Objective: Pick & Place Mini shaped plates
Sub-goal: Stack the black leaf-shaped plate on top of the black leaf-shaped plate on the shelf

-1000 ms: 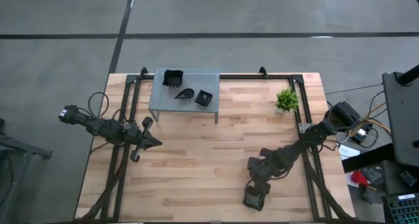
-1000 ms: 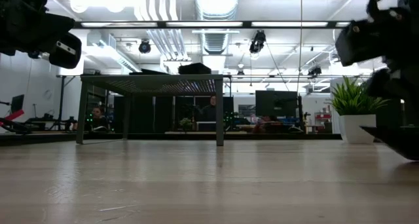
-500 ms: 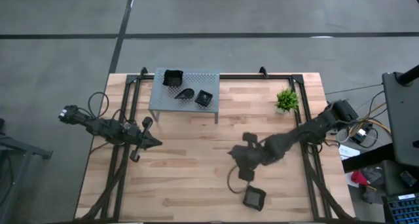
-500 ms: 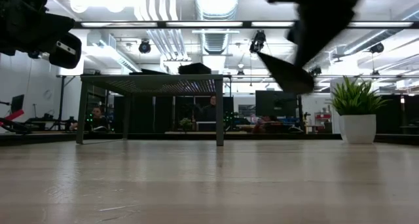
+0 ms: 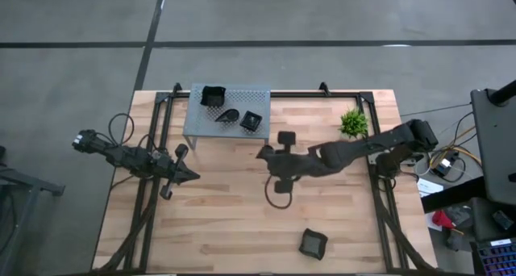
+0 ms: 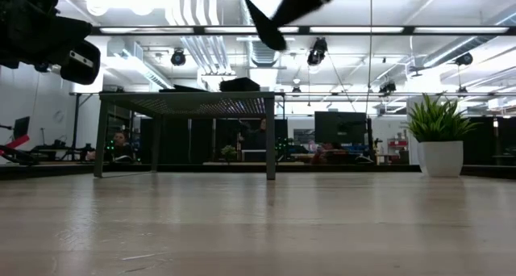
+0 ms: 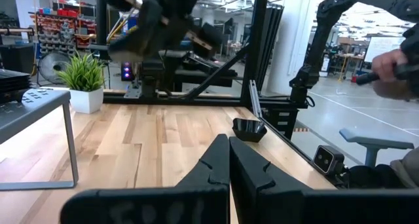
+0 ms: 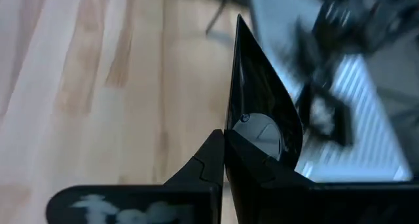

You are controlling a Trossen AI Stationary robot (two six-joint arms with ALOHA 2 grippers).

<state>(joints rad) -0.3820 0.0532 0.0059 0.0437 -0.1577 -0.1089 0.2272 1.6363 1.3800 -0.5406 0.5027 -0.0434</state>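
Observation:
My right gripper (image 5: 264,153) hangs over the middle of the table, just near-right of the grey perforated stand (image 5: 227,113), and is shut on a black mini plate (image 8: 262,99). The low view shows that plate as a dark pointed shape (image 6: 270,22) high above the tabletop. Three more black plates (image 5: 212,96) (image 5: 226,115) (image 5: 252,121) lie on the stand's top. Another plate (image 5: 312,243) lies flat on the table near its near edge, also seen in the left wrist view (image 7: 249,128). My left gripper (image 5: 190,177) waits shut at the table's left side. My right gripper pinches the black plate by its rim (image 8: 237,133) between the two fingers. The plate stands edge-on in the wrist view and sticks out ahead of the fingertips. It is lifted clear of the table, well above the height of the stand's top.
A small green plant in a white pot (image 5: 353,123) stands at the far right of the table. Black frame rails (image 5: 157,147) run along the left and right sides. A person's hand (image 7: 393,70) shows beyond the table's near side. Bare wood lies between the stand and the near plate.
My right gripper has risen from beside the plate at the table's near edge and swung toward the far-left, toward the stand, carrying a black plate with it. One plate has stayed on the table where the gripper was.

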